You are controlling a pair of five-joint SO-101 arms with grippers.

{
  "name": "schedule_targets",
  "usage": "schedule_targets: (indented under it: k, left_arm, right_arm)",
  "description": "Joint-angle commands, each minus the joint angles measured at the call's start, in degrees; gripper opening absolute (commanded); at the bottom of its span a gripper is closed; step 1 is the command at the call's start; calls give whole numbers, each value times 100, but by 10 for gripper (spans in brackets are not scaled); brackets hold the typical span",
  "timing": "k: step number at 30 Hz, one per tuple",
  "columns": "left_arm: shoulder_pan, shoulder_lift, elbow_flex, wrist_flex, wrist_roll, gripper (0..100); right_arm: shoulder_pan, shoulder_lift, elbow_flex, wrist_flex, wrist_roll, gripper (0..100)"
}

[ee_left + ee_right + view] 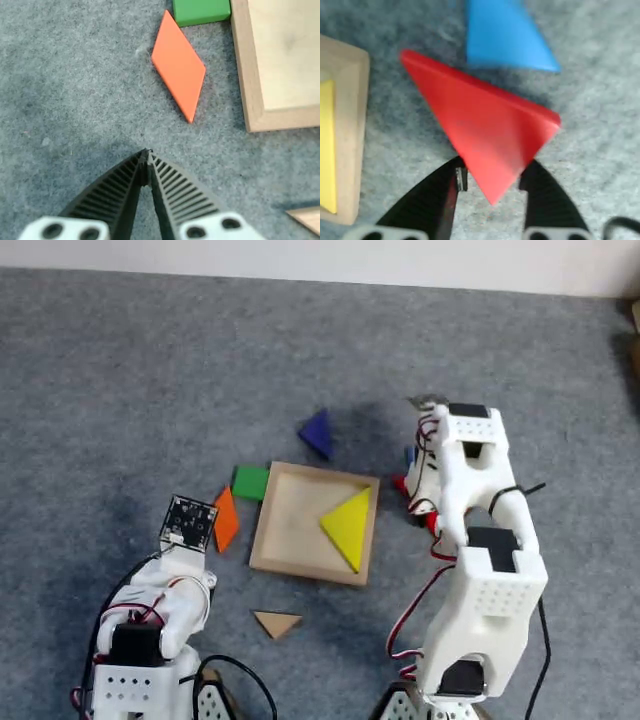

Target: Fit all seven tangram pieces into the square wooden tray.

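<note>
I'm reading this as the pick-up of the second piece: the yellow triangle (350, 527) is lying alone in the right half of the square wooden tray (268, 540), and the other six are sitting out on the grey worktop (120, 390). My right pincer (493, 167) is working just right of the tray, its jaws part-way open around one corner of the red triangle (485, 125). Both fingers (440, 200) are looking as if they're pressing on that corner's edges, so I'm calling it gripped, though not deeply. The light blue triangle (505, 37) is lying just beyond the red one, close but apart. Next I'm judging a lift, a carry left over the tray wall, and a turn so the long edge is meeting the yellow triangle's edge; with so little of the corner held, the piece may pivot. My left pincer (146, 152) is hanging closed and empty over bare worktop, near left of the tray. The orange parallelogram (179, 75) is lying ahead of it, with the green square (201, 11) beyond that, against the tray's far left corner. The dark blue triangle (317, 432) is waiting beyond the tray, and the tan triangle (277, 622) is lying on the near side.
</note>
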Motion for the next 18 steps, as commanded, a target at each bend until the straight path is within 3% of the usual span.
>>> schedule_targets:
  k: [1,5,13,18]
  left_arm:
    - [-75,-303,119,35,-44,6]
    - [-75,-303,119,35,-44,6]
    - [-75,-303,119,35,-44,6]
    - [-75,-303,119,35,-44,6]
  right_arm:
    - [-22,-224,40,-13,264,51]
    - [-48,-945,84,-4,536,5]
    - [-171,-1481,48,-4,510,14]
    - [-295,-1490,31,-4,501,221]
